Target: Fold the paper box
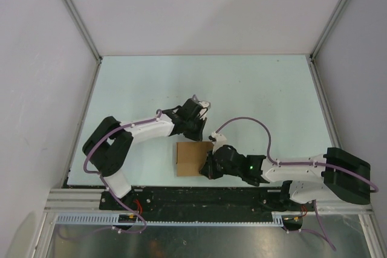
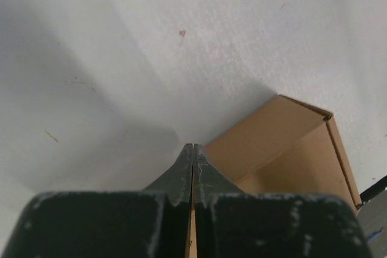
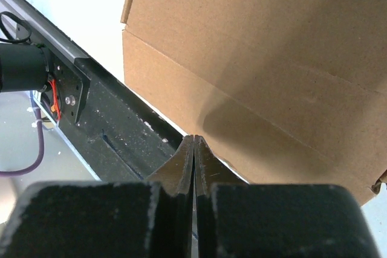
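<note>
The paper box (image 1: 190, 156) is a small brown cardboard box lying near the table's front edge, between the two arms. My left gripper (image 1: 204, 132) is shut just behind the box's far right corner. In the left wrist view its tips (image 2: 193, 145) meet over the white table, with the box (image 2: 284, 149) close on the right and nothing gripped. My right gripper (image 1: 209, 166) is shut at the box's right side. In the right wrist view its tips (image 3: 193, 138) sit by the lower edge of the box (image 3: 260, 58), holding nothing.
A black mounting rail (image 1: 199, 197) runs along the table's front edge, right below the box, also seen as the rail (image 3: 103, 119) in the right wrist view. White walls with metal posts (image 1: 75, 16) close in the table. A purple cable (image 1: 248, 122) arches over the right arm.
</note>
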`<state>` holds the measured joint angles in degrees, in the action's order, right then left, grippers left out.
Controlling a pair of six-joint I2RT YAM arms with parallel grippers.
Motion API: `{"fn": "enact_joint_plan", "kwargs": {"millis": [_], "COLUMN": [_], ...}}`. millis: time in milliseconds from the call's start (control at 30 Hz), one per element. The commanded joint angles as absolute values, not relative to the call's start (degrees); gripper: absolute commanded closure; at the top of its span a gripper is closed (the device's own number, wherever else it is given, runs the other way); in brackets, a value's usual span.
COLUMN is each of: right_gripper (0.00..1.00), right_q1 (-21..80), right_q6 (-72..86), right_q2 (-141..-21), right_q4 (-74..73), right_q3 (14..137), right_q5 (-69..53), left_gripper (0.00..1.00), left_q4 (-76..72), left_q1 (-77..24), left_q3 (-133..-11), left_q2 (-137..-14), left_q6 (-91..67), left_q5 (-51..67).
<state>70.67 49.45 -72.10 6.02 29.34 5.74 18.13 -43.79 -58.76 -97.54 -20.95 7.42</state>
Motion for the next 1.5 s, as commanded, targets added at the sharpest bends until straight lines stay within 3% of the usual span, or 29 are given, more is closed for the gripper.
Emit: {"fn": "enact_joint_plan", "kwargs": {"millis": [0, 1467], "right_gripper": [1.00, 1.00], "right_q1": [70.8, 71.6], "right_q6": [49.7, 47.6], "right_q2": [-73.7, -78.7], "right_q4": [8.5, 6.9], "right_q3": [31.4, 31.3], "right_q5": [7.0, 15.9], "left_gripper": [1.00, 1.00], "left_q4": [17.1, 16.3], "left_q1": [-43.7, -45.4], "left_q3": [-57.7, -50.2], "left_q2": [-96.9, -95.0], "left_q6": [-21.3, -24.3], "left_q5": [8.3, 10.6]}}
